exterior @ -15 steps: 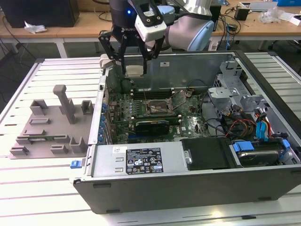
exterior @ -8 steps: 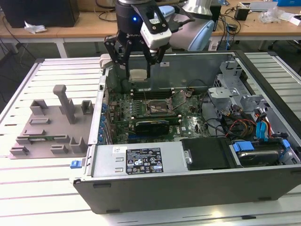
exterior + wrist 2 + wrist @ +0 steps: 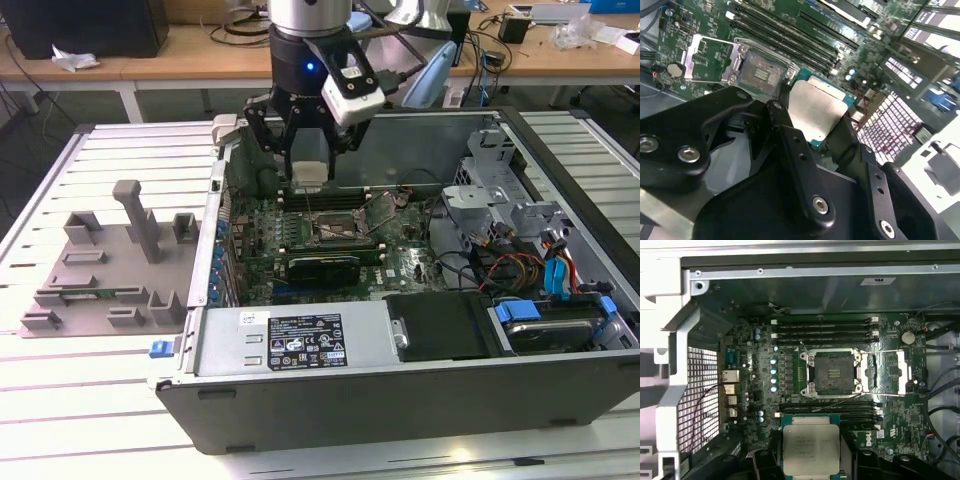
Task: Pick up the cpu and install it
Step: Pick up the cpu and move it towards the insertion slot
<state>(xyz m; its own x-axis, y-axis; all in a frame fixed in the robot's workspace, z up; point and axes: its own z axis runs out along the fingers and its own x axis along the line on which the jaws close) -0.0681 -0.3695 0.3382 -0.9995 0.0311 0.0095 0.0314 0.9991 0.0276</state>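
Observation:
My gripper hangs over the open computer case, shut on the cpu. The cpu is a flat square chip with a silver-grey metal top, held by two opposite edges between the black fingers. It is in the air, beside and above the black-framed socket on the green motherboard. The socket lies bare with its metal load plate swung open to one side. In the exterior view the socket sits just below and slightly right of the gripper.
Memory slots run along both sides of the socket. A grey fixture tray lies on the slatted table at the exterior view's left. The power supply and a drive cage with cables fill the case's near and right parts.

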